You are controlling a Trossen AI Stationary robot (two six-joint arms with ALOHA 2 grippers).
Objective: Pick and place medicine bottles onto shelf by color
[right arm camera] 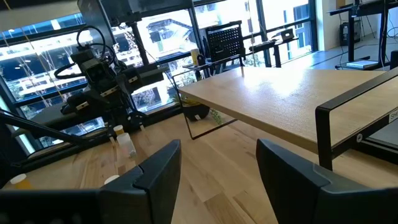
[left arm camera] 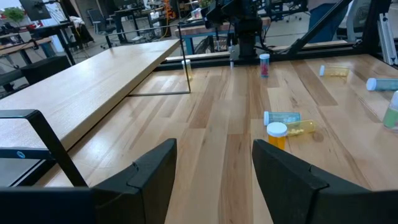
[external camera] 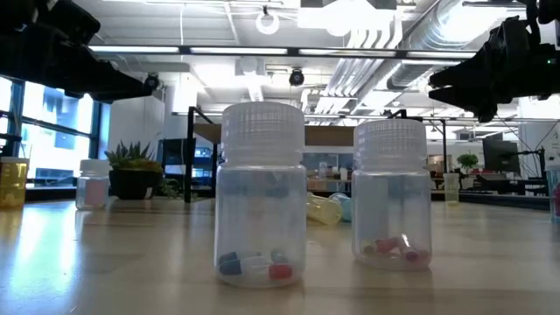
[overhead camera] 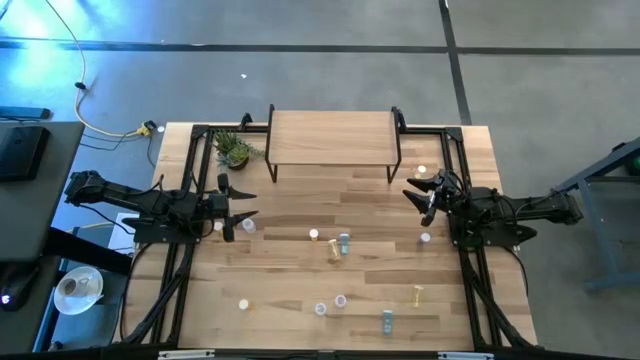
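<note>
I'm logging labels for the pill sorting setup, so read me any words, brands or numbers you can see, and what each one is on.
No text can be read in any view.
Shelf: a small sticker on its black leg in the right wrist view, too blurred to read.
Frame post in the left wrist view: a small blue mark, too small to read.
Medicine bottles: no labels visible.

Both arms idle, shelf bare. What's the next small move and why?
Probably lower the left pincer onto the bottle just beside it: its jaws stand open and empty, the shelf holds nothing, and the bottles lie scattered over the table. The right pincer waits, open too.
</note>
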